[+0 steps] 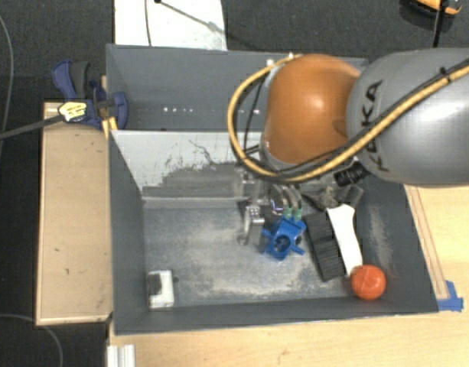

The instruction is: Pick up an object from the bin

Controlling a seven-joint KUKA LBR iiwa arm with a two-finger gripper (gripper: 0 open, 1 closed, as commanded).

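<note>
Brand: "KUKA", in black capital letters.
Where it stands: on the grey casing of the robot arm (pixel 429 140), just beside the orange cover (pixel 311 105).
Orientation: the letters run tilted, nearly upright, and a cable (pixel 418 102) crosses part of the word.

The arm (pixel 418 121), its wrist under a rounded orange cover (pixel 311 105) (cables (pixel 236 113) loop round it), reaches in from the right. Its gripper (pixel 253 228) is low over the middle of the grey metal bin (pixel 127 228). Just right of the gripper, touching it or nearly so, lies a blue plastic piece (pixel 282 239) with a speck of green at its upper edge. Beside that lies a black brush (pixel 326 251) with a white handle, and an orange ball (pixel 368 281) sits at the brush's near end. A white block (pixel 160 289) lies well apart in the near left corner.
</note>
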